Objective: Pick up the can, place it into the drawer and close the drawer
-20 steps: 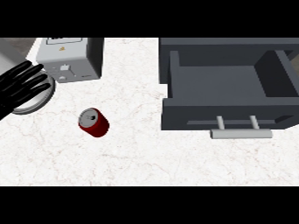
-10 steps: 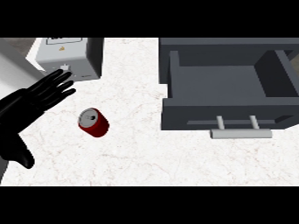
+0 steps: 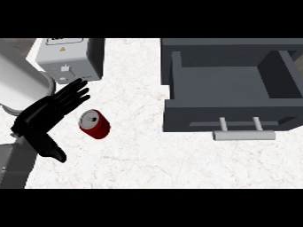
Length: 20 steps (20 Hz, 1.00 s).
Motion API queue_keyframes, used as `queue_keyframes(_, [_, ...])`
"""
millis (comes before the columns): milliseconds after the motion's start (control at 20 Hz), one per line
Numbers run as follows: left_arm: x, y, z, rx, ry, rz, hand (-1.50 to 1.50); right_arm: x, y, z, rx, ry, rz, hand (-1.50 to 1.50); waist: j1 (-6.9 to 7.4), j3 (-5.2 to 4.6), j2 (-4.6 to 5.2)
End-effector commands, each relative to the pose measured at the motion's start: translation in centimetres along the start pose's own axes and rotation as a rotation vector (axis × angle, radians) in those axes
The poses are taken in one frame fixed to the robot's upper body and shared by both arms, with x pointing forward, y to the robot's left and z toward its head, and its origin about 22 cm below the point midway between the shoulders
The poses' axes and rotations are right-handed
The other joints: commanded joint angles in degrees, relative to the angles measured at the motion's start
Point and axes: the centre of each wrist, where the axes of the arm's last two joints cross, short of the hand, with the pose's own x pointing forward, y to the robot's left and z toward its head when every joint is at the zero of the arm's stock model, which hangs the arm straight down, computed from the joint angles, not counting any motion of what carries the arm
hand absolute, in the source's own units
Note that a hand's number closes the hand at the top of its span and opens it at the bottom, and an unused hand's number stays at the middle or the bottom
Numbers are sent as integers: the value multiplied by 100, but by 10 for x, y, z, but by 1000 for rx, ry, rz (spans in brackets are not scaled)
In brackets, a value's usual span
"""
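A red can [image 3: 95,124] with a silver top stands upright on the white marble counter [image 3: 154,159], left of the middle. My left hand [image 3: 48,114] is just left of it, open, with straight fingers [image 3: 74,92] pointing up and to the right and the thumb [image 3: 51,150] pointing down. The hand is beside the can and I see no contact. The dark grey drawer [image 3: 236,80] stands pulled out at the right, with nothing visible inside, its pale bar handle [image 3: 243,134] facing me. My right hand does not show.
A white and grey box-shaped appliance [image 3: 67,57] stands at the back left, just beyond my fingertips. My grey left forearm [image 3: 10,80] fills the left edge. Bare counter lies between the can and the drawer's front.
My left hand has swung in from the left edge, to the right and forward, and now its palm is next to the can. Can and drawer have not moved.
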Motion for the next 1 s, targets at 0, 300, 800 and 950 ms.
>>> queue_keyframes(0, [-24, -15, 6, 29, 15, -3, -150, -8, -3, 5, 0, 10, -4, -150, 34, 1, -8])
queue_keyframes(300, [-53, 26, 12, 101, -6, -21, -150, 21, -13, 7, 20, -5, 11, -150, -19, -3, 2])
queue_keyframes(800, [-93, 47, 12, 123, 34, -40, -150, 10, 6, 8, 20, 0, 12, -150, -38, -5, 17])
queue_keyframes(950, [-100, 47, 5, 121, 73, -21, -150, 16, -2, 15, 3, -11, 2, -150, -50, -5, 12])
